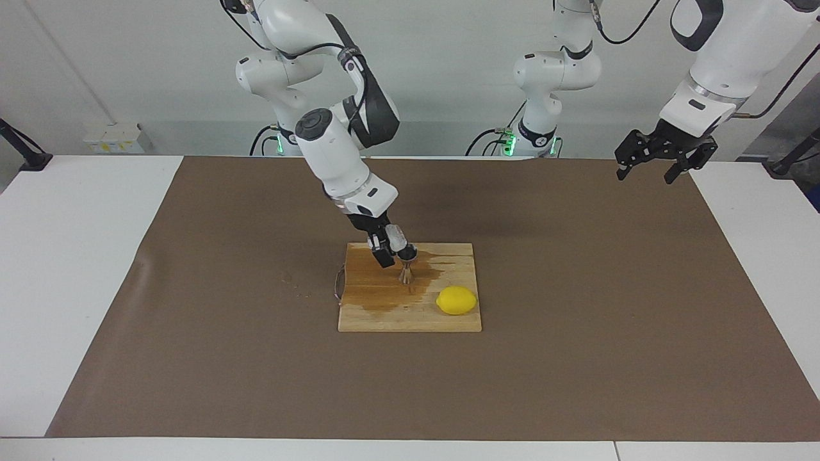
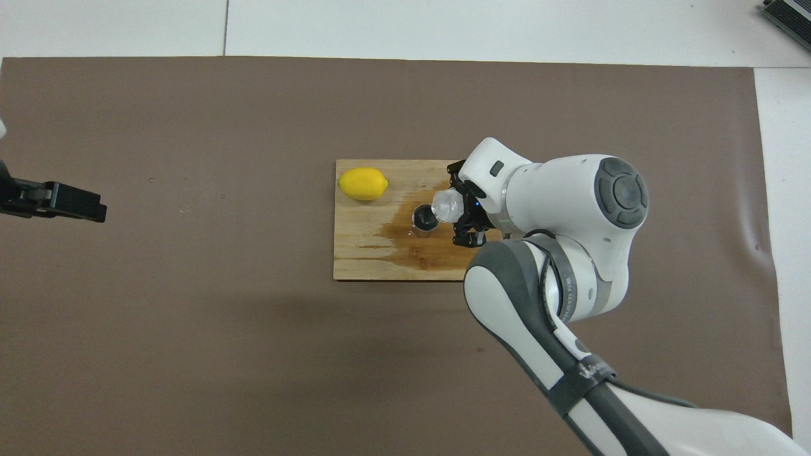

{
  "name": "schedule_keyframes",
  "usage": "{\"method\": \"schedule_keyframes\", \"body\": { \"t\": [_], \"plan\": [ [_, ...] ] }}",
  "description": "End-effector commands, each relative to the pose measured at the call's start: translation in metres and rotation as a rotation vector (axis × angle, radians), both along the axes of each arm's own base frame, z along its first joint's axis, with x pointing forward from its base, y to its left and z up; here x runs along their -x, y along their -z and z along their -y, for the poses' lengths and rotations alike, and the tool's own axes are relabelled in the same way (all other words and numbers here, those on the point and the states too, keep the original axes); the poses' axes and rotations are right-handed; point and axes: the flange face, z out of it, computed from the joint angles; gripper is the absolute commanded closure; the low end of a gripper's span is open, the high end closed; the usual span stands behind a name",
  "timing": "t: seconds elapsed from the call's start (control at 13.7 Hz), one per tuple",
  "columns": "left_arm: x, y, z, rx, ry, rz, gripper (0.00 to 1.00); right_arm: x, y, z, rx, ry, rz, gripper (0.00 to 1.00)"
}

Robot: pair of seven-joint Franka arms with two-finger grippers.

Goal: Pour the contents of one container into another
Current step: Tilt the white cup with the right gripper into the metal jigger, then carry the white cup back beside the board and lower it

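A steel jigger (image 1: 407,267) (image 2: 424,219) stands upright on a wooden cutting board (image 1: 448,317) (image 2: 355,253), in the middle of a wet stain. My right gripper (image 1: 391,246) (image 2: 461,212) is shut on a translucent white plastic cup (image 1: 398,239) (image 2: 448,205). The cup is tilted over the jigger's rim, its mouth toward the jigger. My left gripper (image 1: 648,166) (image 2: 95,211) waits in the air over the mat at the left arm's end of the table, with nothing in it.
A yellow lemon (image 1: 456,300) (image 2: 362,183) lies on the board, farther from the robots than the jigger and toward the left arm's end. A brown mat (image 1: 576,320) covers the table under the board.
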Motion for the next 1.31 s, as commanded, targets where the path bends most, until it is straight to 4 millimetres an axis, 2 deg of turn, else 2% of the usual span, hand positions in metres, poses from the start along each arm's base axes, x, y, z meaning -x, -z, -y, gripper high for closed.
{"method": "schedule_keyframes", "body": {
  "t": [0.0, 0.15, 0.29, 0.51, 0.66, 0.73, 0.87, 1.02, 1.09, 1.24],
  "plan": [
    [0.002, -0.006, -0.003, -0.015, 0.011, -0.004, 0.00, -0.004, -0.003, 0.028, -0.097, 0.002, 0.000, 1.00],
    [0.002, -0.006, -0.004, -0.015, 0.009, -0.004, 0.00, -0.011, 0.002, 0.062, -0.170, 0.016, -0.011, 1.00],
    [0.002, -0.006, -0.003, -0.015, 0.011, -0.004, 0.00, -0.016, 0.012, 0.114, -0.246, 0.020, -0.031, 1.00],
    [0.002, -0.006, -0.005, -0.015, 0.008, -0.004, 0.00, -0.008, 0.047, 0.186, -0.397, 0.004, -0.047, 1.00],
    [0.002, -0.006, -0.005, -0.015, 0.008, -0.004, 0.00, -0.005, 0.063, 0.217, -0.424, -0.006, -0.063, 1.00],
    [0.002, -0.006, -0.004, -0.015, 0.009, -0.004, 0.00, -0.004, 0.088, 0.232, -0.464, -0.008, -0.082, 1.00],
    [0.002, -0.006, -0.004, -0.015, 0.009, -0.004, 0.00, -0.002, 0.146, 0.252, -0.579, -0.012, -0.061, 1.00],
    [0.002, -0.006, -0.005, -0.015, 0.008, -0.004, 0.00, 0.000, 0.162, 0.264, -0.578, -0.026, -0.033, 1.00],
    [0.002, -0.006, -0.004, -0.015, 0.009, -0.004, 0.00, 0.002, 0.163, 0.270, -0.576, -0.027, -0.022, 1.00],
    [0.003, -0.005, -0.004, -0.015, 0.009, -0.006, 0.00, 0.012, 0.177, 0.279, -0.572, -0.035, -0.017, 1.00]
  ]
}}
